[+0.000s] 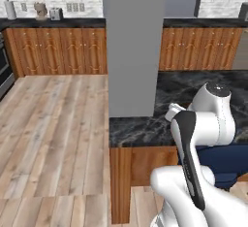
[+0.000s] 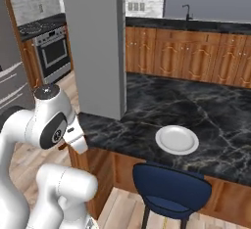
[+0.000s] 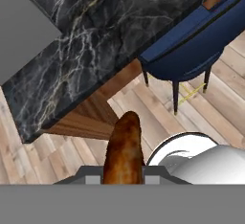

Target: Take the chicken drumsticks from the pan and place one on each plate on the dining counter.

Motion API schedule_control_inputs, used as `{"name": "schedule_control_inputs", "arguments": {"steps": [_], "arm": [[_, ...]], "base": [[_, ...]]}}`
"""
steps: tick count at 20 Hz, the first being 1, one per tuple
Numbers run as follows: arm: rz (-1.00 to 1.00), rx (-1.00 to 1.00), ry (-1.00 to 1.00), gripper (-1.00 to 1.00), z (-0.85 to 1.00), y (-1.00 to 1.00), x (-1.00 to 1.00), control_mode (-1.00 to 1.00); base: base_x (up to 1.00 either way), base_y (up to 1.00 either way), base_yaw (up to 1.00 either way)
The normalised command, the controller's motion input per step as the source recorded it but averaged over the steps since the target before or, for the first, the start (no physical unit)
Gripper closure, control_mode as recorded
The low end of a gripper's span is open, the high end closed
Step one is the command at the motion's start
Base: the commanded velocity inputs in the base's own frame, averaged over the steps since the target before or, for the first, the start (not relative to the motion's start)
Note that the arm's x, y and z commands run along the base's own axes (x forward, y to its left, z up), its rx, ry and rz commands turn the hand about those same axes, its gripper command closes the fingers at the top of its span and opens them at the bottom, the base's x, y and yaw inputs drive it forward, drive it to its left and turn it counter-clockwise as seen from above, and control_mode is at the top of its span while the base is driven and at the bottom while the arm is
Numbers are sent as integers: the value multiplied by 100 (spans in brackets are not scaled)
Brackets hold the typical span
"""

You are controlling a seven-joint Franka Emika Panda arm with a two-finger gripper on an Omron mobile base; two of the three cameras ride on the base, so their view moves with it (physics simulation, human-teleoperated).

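The hand [image 3: 123, 176] grips 1 dark reddish-brown drumstick [image 3: 123, 149] beside the marble bench [image 2: 196, 110], mid-carry; next, I judge, reach over the white plate [image 2: 177, 139] and release

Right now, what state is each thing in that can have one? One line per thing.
drumstick: reddish-brown, held in the tool, over the floor short of the counter edge.
tool: shut on the drumstick.
plate: bare, flat on the dining counter above the stool.
stool: blue, upright, tucked at the counter.
oven: door closed.
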Motion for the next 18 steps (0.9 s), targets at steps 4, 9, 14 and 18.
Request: {"name": "schedule_control_inputs", "arguments": {"steps": [4, 9, 14, 18], "arm": [[0, 0, 0, 100, 0, 0, 0, 100], [0, 0, 0, 100, 0, 0, 0, 100], [-6, 0, -18, 100, 0, -39, 13, -100], [-11, 0, -18, 100, 0, -66, 40, -100]], "base": [[34, -56, -7], [20, -60, -7], [0, -10, -1], [0, 0, 0]]}}
